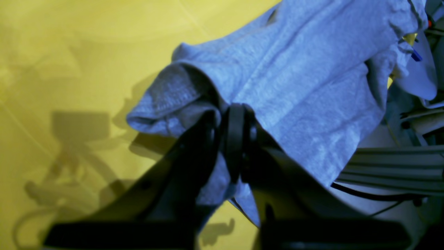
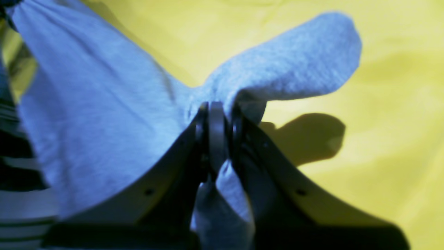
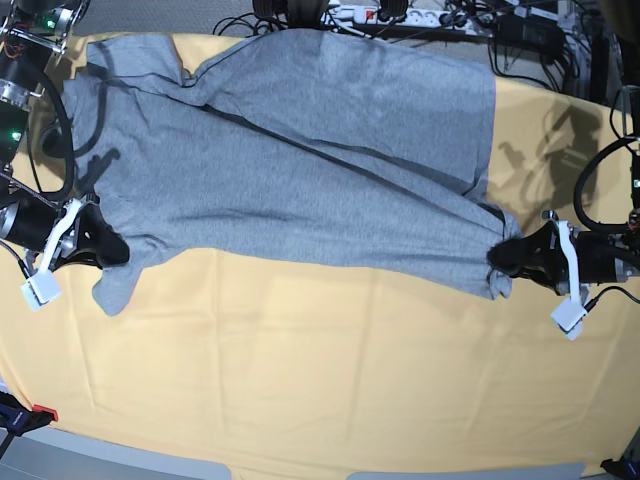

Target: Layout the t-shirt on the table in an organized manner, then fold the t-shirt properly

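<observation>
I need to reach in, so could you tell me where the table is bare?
The table is bare along the near side, from the t-shirt down to the front edge, between the left gripper and right gripper. The far side is crowded with shirt and cables.

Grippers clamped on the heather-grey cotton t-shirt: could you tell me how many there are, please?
2: the right gripper at the t-shirt's left end, the left gripper at its right end.
</observation>
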Tool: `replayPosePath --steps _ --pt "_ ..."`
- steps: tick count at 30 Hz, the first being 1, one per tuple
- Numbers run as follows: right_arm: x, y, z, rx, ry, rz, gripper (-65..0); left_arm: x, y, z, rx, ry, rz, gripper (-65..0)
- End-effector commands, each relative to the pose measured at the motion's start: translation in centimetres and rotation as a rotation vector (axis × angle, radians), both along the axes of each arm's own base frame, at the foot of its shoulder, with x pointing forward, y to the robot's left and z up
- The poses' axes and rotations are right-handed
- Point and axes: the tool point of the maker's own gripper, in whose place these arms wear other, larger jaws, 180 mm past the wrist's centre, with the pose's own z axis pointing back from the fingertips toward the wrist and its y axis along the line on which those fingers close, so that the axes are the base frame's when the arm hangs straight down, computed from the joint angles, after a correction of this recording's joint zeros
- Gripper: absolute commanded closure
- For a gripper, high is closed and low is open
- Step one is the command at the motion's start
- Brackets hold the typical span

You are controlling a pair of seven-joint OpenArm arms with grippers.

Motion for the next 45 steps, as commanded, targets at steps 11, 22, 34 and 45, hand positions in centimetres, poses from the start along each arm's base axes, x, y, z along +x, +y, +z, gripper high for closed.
replayPosePath --steps 11,22,34,45 --pt "4.8 -4.3 3.8 -0.204 -0.250 -0.183 0.0 3.6 2.0 1.9 0.067 -0.190 0.122 0.0" --pt "5.0 -3.1 -4.4 -0.355 -0.062 -0.101 0.0 2.5 1.9 0.1 0.069 -0.139 0.116 0.0" --pt "3.6 -3.4 -6.7 -0.448 0.049 -0.073 0.0 -2.3 2.1 -5.1 0.103 0.062 0.076 -36.6" --pt "3.5 -3.4 -6.8 -0.450 0.055 -0.071 0.0 2.6 4.5 -2.7 0.173 -0.067 0.268 -39.5"
